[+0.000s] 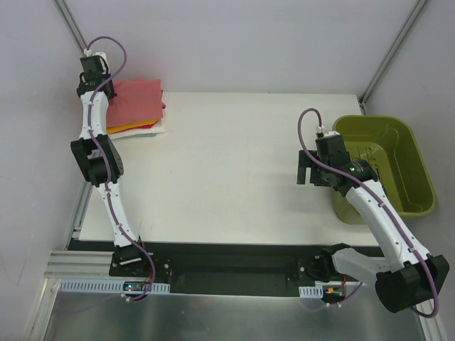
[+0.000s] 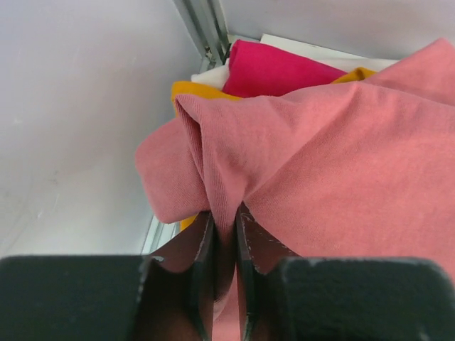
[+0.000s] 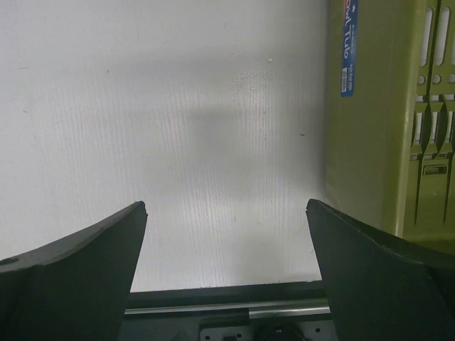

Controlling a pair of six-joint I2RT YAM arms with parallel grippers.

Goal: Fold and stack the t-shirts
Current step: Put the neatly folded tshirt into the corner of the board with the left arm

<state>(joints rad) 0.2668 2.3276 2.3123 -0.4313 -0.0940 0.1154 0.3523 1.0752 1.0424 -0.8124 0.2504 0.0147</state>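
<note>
- I saw the left end effector (image 2: 224, 213) out at the far left corner of the surface (image 1: 234, 163). Its jaws were almost closed, pinching a raised fold of the salmon-red t-shirt (image 2: 320, 156).
- Ahead of that end effector and to its right, the salmon-red t-shirt lay spread over the top of a stack. Its near left edge was bunched up where the fingers gripped it.
- Beyond the pinched fold, peeking out from under the salmon cloth, I made out the orange t-shirt (image 2: 190, 89), the magenta t-shirt (image 2: 277, 67) and the white t-shirt (image 2: 313, 48). All three were folded and lay one on another, but I could not tell their exact order.
- The right end effector (image 3: 226, 206) hung over the surface, well apart from the stack, with its jaws spread wide and nothing between them.
- Just to the right of that end effector stood the green basket (image 3: 362, 142). Its wall was close beside the right finger, though I could not tell whether they touched.
</note>
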